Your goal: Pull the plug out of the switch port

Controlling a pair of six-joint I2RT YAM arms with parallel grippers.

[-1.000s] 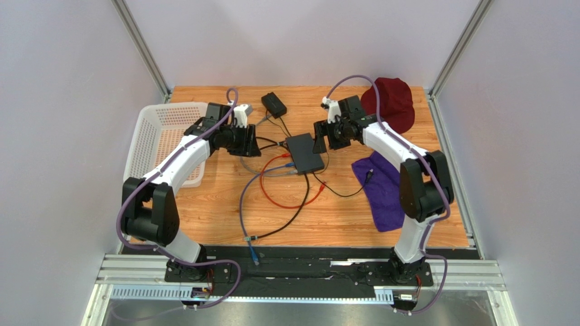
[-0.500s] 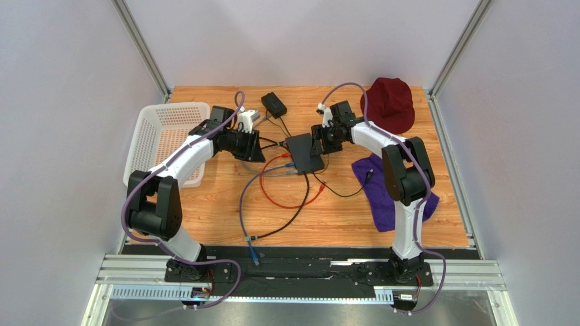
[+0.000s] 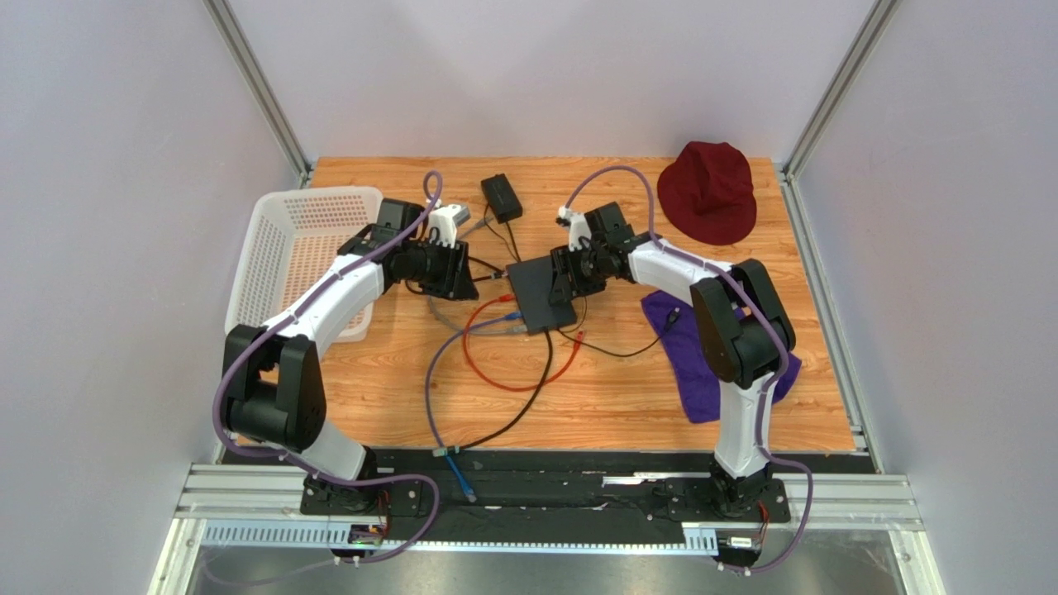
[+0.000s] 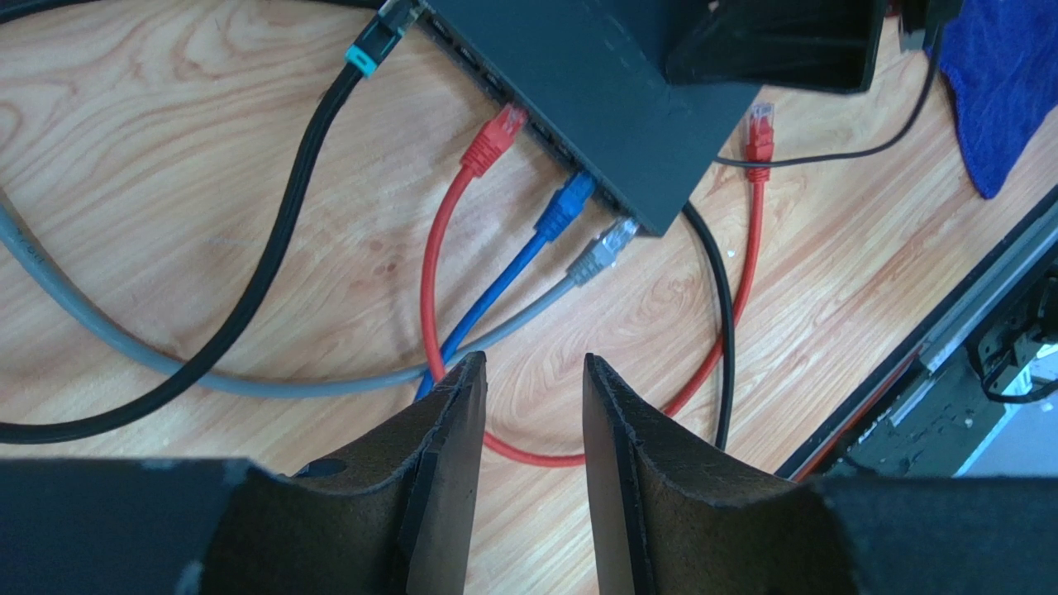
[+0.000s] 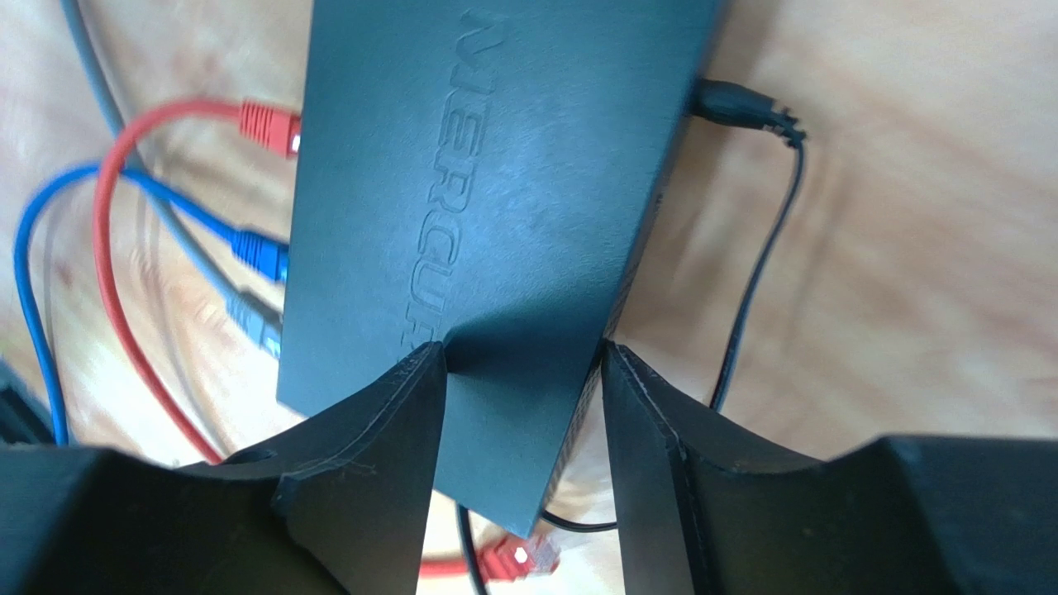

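The flat black switch lies mid-table, its socket row facing my left gripper. A red plug, a blue plug and a grey plug sit in the row, and a black plug with a teal tab sits farther along. My left gripper is open and empty, above the cables and short of the plugs. My right gripper is open astride a corner of the switch. One finger touches its top, and the other is against its side edge.
A loose red plug lies beside the switch. A thin black power lead enters the switch's far edge. A black adapter brick sits behind, a white basket at left, a red hat and a purple cloth at right.
My right gripper has moved left onto the switch's corner. The switch has slid left and turned a little, dragging the cables. My left gripper has drawn back slightly.
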